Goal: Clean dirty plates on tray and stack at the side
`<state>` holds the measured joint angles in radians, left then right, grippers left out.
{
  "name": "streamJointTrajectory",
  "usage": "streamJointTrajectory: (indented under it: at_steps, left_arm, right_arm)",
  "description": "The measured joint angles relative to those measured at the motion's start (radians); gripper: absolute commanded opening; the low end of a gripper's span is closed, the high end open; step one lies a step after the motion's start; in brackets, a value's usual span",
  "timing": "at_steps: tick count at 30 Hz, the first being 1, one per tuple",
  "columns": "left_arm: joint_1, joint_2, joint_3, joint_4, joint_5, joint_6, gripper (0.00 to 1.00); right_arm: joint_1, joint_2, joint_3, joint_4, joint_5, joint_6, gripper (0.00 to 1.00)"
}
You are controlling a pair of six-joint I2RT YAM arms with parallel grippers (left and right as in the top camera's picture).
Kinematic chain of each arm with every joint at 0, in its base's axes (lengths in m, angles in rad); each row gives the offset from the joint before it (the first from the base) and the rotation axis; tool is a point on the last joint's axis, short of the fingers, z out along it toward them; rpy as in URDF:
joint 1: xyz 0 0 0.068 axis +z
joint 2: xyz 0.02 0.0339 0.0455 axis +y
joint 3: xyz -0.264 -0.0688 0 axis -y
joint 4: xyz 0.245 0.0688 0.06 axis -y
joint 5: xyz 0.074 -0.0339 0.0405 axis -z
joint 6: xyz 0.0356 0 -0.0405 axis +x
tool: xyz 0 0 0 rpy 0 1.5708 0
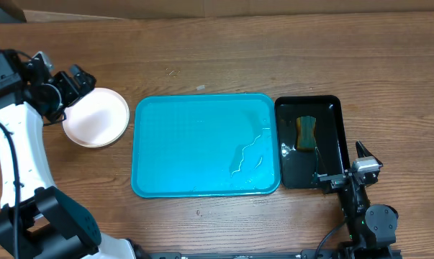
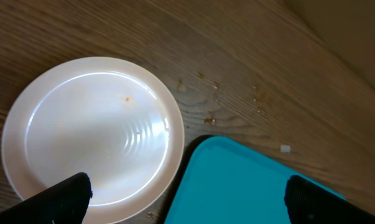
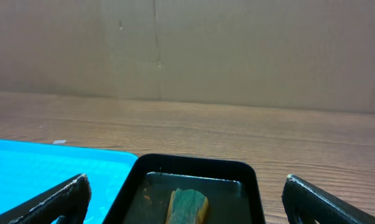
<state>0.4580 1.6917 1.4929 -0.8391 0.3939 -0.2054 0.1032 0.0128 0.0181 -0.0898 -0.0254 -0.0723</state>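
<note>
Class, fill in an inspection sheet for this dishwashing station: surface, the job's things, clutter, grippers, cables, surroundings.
Surface: wooden table, bare wood.
Job's things: plates sit on the table left of the blue tray, top one white with a tiny orange speck, count unclear; the tray holds only water streaks.
Clutter: black tray right of the blue one, sponge lying in it; crumbs near the plates.
Grippers: left gripper above the plates, fingers open; right gripper at the black tray's near end, fingers open, empty.
Cables: black cable at the left side.
Surroundings: cardboard wall behind the table.
</note>
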Motion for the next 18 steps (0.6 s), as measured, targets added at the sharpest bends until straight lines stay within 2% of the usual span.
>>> streamJointTrajectory:
  at_steps: [4,12,18]
  left_arm:
    - [-0.065,-0.072,-0.002,-0.002,-0.042,0.000,1.00]
    - [-0.295,-0.458,0.000,0.002,-0.078,0.003,1.00]
    - [-0.347,-0.623,-0.004,-0.033,-0.111,0.008,1.00]
  right_arm:
    - [0.000,0.000,0.000,0.000,0.000,-0.001,1.00]
    - [0.000,0.000,0.000,0.000,0.000,0.000,1.00]
    - [0.000,0.000,0.000,0.000,0.000,0.000,1.00]
